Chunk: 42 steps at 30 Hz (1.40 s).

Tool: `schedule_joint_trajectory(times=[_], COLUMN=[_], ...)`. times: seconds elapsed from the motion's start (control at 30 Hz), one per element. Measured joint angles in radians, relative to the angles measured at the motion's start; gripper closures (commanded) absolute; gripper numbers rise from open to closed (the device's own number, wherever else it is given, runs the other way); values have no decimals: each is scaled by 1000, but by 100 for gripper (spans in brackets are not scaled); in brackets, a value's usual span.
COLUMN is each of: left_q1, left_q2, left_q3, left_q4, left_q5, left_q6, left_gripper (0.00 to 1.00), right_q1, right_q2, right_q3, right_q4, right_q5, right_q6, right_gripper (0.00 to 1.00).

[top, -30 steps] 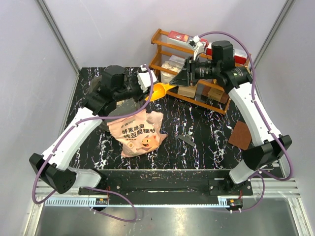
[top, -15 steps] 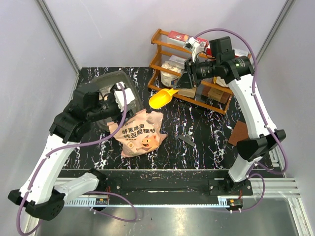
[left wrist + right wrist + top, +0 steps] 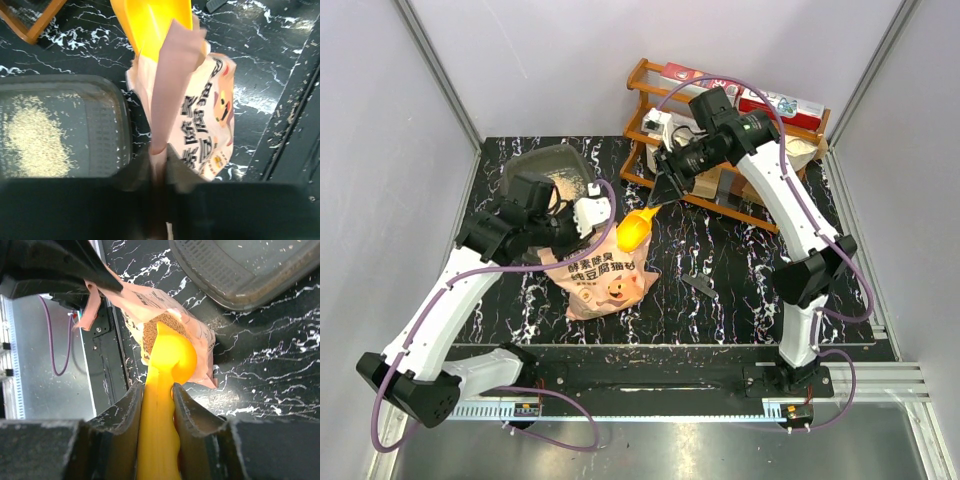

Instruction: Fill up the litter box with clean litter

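Scooping step: lowering scoop (image 3: pixel 632 230) toward bag (image 3: pixel 610 275), left of worktop (image 3: pixel 720 260) centre.

Pinching bag lip upright with left jaws, clenched on it; clamping scoop handle with right jaws, bowl still above the mouth. Spotted in box (image 3: pixel 525 165) at far-left corner: one pale patch, most of floor bare, so likely early in filling. Next, probably: dig in, lift level, swing toward far-left corner, tip over box. Calls for steady bowl, lip held wide.

Wooden rack (image 3: pixel 640 75) holds boxes (image 3: pixel 785 100); a small grey strip (image 3: pixel 698 286), maybe metal, lies on the tabletop (image 3: pixel 740 310).
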Motion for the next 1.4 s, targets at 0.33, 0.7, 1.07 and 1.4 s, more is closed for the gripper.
schedule_joint_trajectory(times=[0.33, 0.7, 1.07, 1.4], left_q1=[-24, -112, -148, -154], left_q2=[43, 162, 190, 189], left_q3=[13, 111, 105, 81], left_q4=[0, 75, 208, 254], left_q5=[63, 7, -78, -115], left_q6=[-40, -189, -175, -116], left_gripper=[100, 100, 100, 100], right_q1=[50, 47, -31, -30], right_q2=[68, 49, -76, -112], right_q3=[141, 108, 53, -155], right_q4=[-70, -79, -79, -45], right_q5=[34, 169, 264, 273], right_q6=[-95, -98, -59, -26], right_gripper=[100, 100, 100, 100])
